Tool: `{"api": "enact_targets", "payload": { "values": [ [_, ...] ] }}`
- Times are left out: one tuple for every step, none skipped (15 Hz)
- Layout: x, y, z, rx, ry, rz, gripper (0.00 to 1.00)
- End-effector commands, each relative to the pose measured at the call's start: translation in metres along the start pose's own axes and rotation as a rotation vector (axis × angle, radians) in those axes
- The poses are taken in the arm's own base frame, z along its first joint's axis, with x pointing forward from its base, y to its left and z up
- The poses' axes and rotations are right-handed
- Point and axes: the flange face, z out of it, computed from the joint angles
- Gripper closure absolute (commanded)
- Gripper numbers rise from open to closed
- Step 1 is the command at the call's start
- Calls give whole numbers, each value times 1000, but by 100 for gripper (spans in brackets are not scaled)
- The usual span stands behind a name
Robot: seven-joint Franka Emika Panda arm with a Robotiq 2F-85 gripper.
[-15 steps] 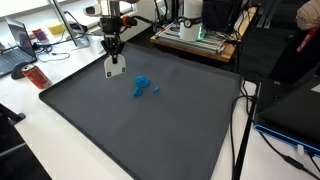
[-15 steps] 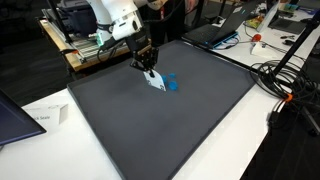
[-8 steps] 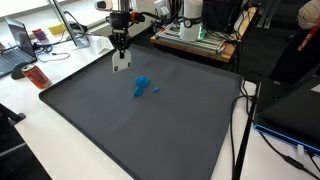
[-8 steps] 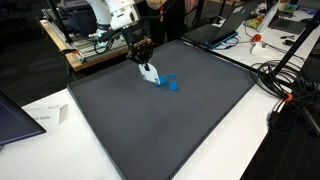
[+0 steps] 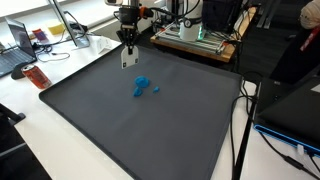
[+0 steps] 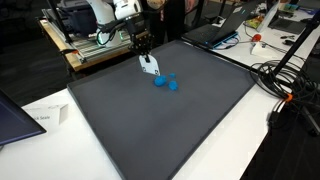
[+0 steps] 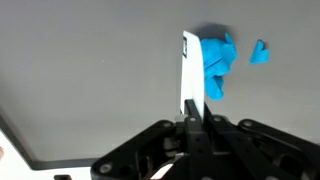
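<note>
- The dark grey mat (image 5: 130,130) covers most of the table in both exterior views (image 6: 150,130). Everything named below sits over its far part.
- The arm (image 6: 118,12) reaches in from beyond the mat's far edge. Its wrist tilts somewhat off straight down, so the gripper (image 5: 128,42) hangs at a slant above the mat, well clear of it.
- Compared with a second ago, the arm has carried the gripper up and back toward the far edge. The grip has not changed.
- The fingers (image 7: 190,122) are pressed narrow, clamped on the top edge of the white card (image 5: 127,58). The card hangs upright below the fingertips, and in the wrist view (image 7: 188,75) its white face shows as a narrow strip.
- Earlier the card's lower end overlapped the blue lump (image 6: 160,81) in an exterior view. Now the card (image 6: 149,67) hangs apart from it.
- The blue lump (image 5: 143,86) lies on the mat, nearer the mat's middle than the card. In the wrist view (image 7: 213,70) it appears just beside the card.
- A small blue piece (image 5: 157,89) lies just beside the lump and apart from it (image 7: 259,52).
</note>
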Motion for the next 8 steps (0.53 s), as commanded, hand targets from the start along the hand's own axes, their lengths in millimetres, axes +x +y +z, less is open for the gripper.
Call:
{"api": "enact_targets", "payload": {
  "values": [
    [-2,-21,-17,-11,-23,-37,99],
    [0,-26,-21,-13,-39,-52,99],
    [5,-31,-25,-18,-65,-60,99],
    [9,-35,-29,-17,-98,-67,99],
    [15,-42,-34,-11,-142,-72,99],
    [22,-48,-39,-2,-189,-73,99],
    [29,-54,-45,10,-221,-72,99],
    [37,-59,-51,13,-255,-60,99]
  ]
}}
